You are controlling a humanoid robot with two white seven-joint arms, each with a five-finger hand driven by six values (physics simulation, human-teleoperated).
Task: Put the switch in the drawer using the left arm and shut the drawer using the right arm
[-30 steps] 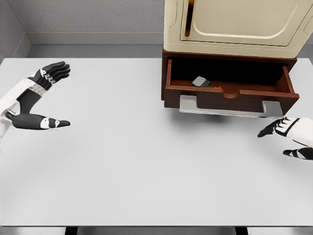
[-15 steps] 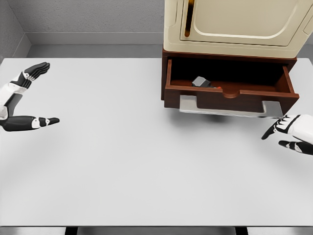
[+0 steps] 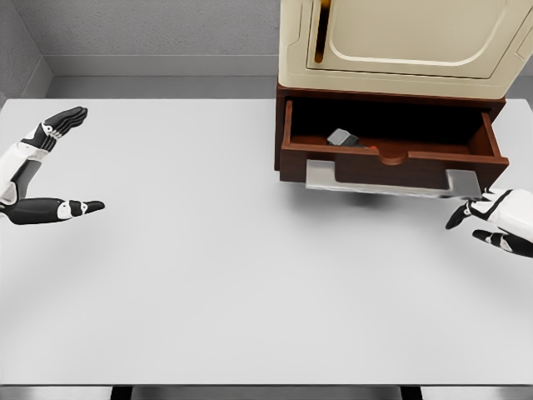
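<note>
A small grey switch [image 3: 342, 138] lies inside the open brown drawer [image 3: 391, 158], near its left side. A silver handle bar [image 3: 383, 182] runs under the drawer front. My right hand [image 3: 487, 221] hovers just below and to the right of that handle's right end, fingers loosely spread and holding nothing. Far across the table at its left edge my left hand [image 3: 58, 162] is open, thumb and fingers wide apart.
A cream cabinet [image 3: 400, 42] with a door sits on top of the drawer unit at the back right. The white table [image 3: 233, 267] spans the whole view, with a grey wall behind it.
The left hand drew back to the left edge of the table and stayed there. The right hand rose slightly toward the drawer's handle end. The drawer has moved in very slightly.
</note>
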